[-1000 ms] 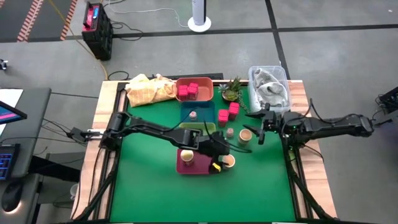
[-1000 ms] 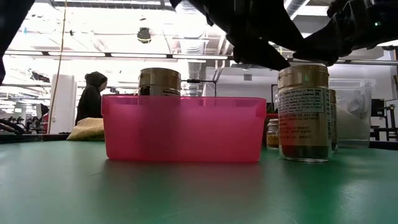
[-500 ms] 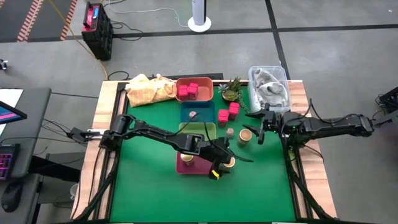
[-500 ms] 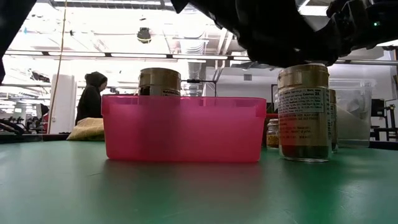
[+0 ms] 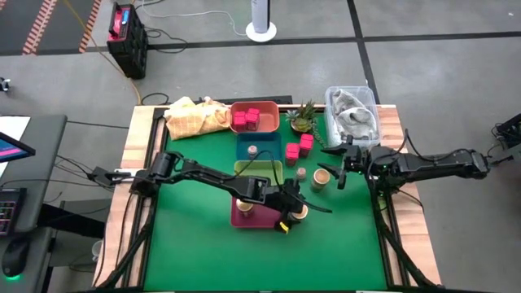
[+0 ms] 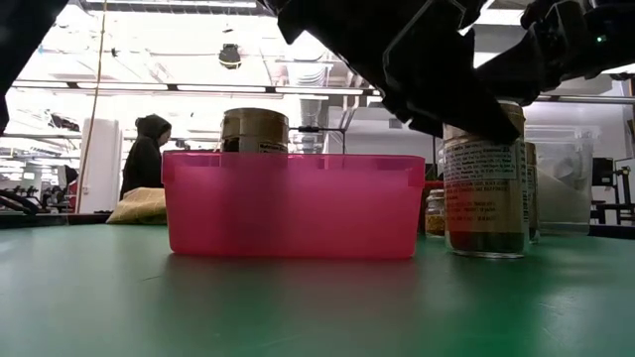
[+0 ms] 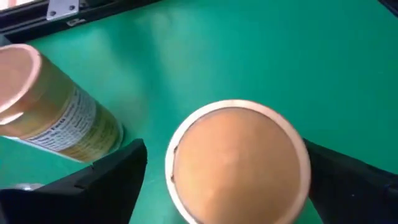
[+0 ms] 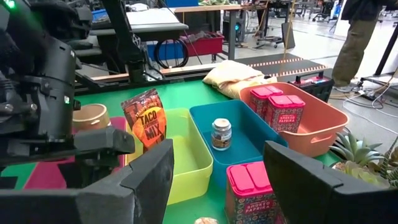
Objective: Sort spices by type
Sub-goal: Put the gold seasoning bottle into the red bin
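- A yellow cloth [image 5: 195,116] lies at the far left corner of the green table [image 5: 195,244].
- The left gripper [image 5: 291,213] hangs over the tan-lidded jar [image 5: 299,212] that stands just right of the pink tray [image 6: 293,203], near the table's middle.
- In the left wrist view that jar's round lid [image 7: 236,163] sits between the two dark fingers [image 7: 106,186], one on each side; the jaws are spread wider than the lid, and I cannot tell whether they touch it.
- In the low view the arm covers the jar's top [image 6: 484,183]; the jar stands upright on the mat, apart from the pink tray.
- A second tan-lidded jar [image 5: 244,205] stands inside the pink tray.
- Farther back, a yellow-green tray [image 5: 259,168] holds an orange taco-mix packet [image 8: 145,121] standing upright.
- Behind it, a blue tray [image 5: 259,148] holds one small grey-topped shaker [image 8: 221,134].
- At the far edge, a salmon tray [image 5: 255,116] holds two magenta packs [image 5: 247,119].
- Two more magenta packs [image 5: 299,146] stand on the mat right of the blue tray, with another small shaker [image 5: 301,173] just nearer.
- A third tan-lidded jar [image 5: 322,177] stands right of that shaker.
- The right gripper [image 5: 342,167] hovers just right of this jar, jaws spread wide with nothing between them.
- A clear bin [image 5: 354,112] sits at the far right corner.
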You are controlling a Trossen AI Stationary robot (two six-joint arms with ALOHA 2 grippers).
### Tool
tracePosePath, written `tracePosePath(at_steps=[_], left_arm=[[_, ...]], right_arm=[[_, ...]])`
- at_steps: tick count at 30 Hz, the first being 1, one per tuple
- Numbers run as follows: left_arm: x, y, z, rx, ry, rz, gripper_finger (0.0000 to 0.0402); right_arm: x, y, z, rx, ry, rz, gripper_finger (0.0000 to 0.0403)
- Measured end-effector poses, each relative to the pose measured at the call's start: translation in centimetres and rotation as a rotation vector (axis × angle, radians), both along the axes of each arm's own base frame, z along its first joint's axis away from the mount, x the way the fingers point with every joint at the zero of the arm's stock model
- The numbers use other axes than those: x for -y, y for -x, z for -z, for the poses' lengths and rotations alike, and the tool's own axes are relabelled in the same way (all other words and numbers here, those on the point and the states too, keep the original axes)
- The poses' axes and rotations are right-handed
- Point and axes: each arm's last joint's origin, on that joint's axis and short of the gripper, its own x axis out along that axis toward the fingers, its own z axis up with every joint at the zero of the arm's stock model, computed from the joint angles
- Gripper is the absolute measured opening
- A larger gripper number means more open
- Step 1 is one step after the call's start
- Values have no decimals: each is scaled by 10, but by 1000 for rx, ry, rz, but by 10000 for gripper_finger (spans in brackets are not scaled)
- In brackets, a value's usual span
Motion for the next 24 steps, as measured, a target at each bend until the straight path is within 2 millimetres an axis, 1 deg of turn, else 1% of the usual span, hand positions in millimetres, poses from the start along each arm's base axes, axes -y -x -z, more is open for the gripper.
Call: tracePosePath(at_steps=[4, 9, 16, 19, 22, 24], left_arm=[[1, 0, 0, -1, 11, 8, 338], [1, 0, -1, -2, 28, 2, 270], [1, 0, -1, -3, 31, 20, 268], [1, 2, -7, 3, 19, 30, 268], [0, 7, -24, 46, 4, 37, 268], [-2, 13, -42, 72, -1, 34, 268]], right_arm=[[0, 0, 0, -2, 0, -1, 276], [0, 0, 1, -6, 0, -2, 276], [0, 0, 1, -12, 0, -2, 276], [0, 0, 1, -13, 0, -2, 276], [0, 0, 1, -15, 0, -2, 276], [0, 0, 1, -14, 0, -2, 276]])
